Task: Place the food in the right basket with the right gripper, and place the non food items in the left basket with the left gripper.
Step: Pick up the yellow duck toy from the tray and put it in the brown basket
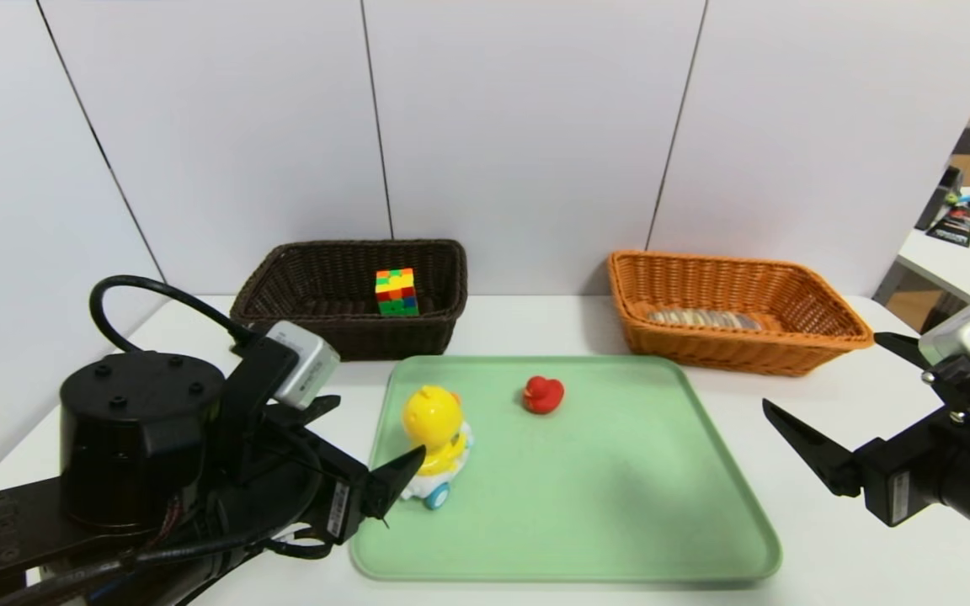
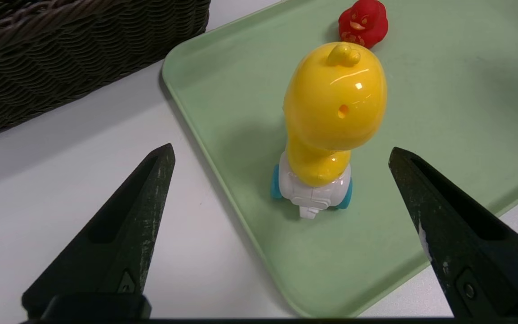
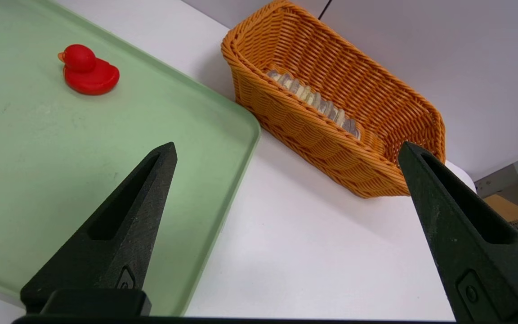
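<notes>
A pale green tray (image 1: pixel 620 505) lay on the white surface (image 1: pixel 535 324) in front of the robot, with two woven baskets behind it against the wall panels. The dark brown left basket (image 1: pixel 317 328) stood off the tray's far left corner and held the multicoloured puzzle cube (image 1: pixel 397 292), which sat upright toward the basket's right end. The orange right basket (image 1: pixel 729 349) stood off the tray's far right corner, and the striped ridged loaf (image 1: pixel 704 319) lay lengthwise on its floor along the near wall.

Two toys were on the tray. The yellow duck toy (image 1: pixel 434 425) stood upright on its white base with blue wheels, close to the tray's left edge and about halfway along it. The small red rubber duck (image 1: pixel 543 394) sat farther back, near the tray's middle and well apart from the yellow one.

The left gripper (image 2: pixel 281 153) hung low over the tray's left edge with its jaws spread wide and nothing between them but air; in the left wrist view the yellow duck toy stood between the two black fingers (image 2: pixel 137 211) and beyond their tips, touching neither. The right gripper (image 3: pixel 286 150) hovered above the bare surface to the right of the tray, nearer the robot than the orange basket, its jaws equally wide apart and empty.
</notes>
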Controlling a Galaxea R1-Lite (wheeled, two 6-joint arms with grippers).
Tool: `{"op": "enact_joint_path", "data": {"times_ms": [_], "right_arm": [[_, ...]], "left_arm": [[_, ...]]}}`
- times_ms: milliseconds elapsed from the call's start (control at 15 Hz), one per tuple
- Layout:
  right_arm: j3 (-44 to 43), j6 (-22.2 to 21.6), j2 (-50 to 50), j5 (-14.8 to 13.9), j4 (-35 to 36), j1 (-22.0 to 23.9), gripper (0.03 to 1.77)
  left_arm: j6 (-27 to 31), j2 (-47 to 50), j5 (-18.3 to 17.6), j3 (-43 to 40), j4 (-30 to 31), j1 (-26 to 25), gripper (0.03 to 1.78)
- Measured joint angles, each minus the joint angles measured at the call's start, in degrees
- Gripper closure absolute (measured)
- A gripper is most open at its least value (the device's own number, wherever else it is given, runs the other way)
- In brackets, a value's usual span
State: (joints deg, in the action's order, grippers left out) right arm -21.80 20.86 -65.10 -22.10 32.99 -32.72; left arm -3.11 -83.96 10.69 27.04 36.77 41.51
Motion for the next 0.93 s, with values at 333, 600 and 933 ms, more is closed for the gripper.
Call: {"op": "enact_joint_path", "data": {"times_ms": [333, 600, 933], "right_arm": [[-0.37, -0.05, -0.17, 0.0, 0.02, -0.05, 0.11], [-0.11, -0.17, -0.17, -0.02, 0.02, -0.05, 0.11], [-0.02, -0.09, -0.17, 0.0, 0.02, -0.05, 0.11]], "left_arm": [[-0.09, -2.38, -0.06, 0.49, 0.02, 1.76, 0.12], [-0.02, -4.71, 0.11, 1.51, 1.35, 3.06, 0.12], [0.28, -8.79, 0.11, 2.47, 3.58, 4.35, 0.12]]}}
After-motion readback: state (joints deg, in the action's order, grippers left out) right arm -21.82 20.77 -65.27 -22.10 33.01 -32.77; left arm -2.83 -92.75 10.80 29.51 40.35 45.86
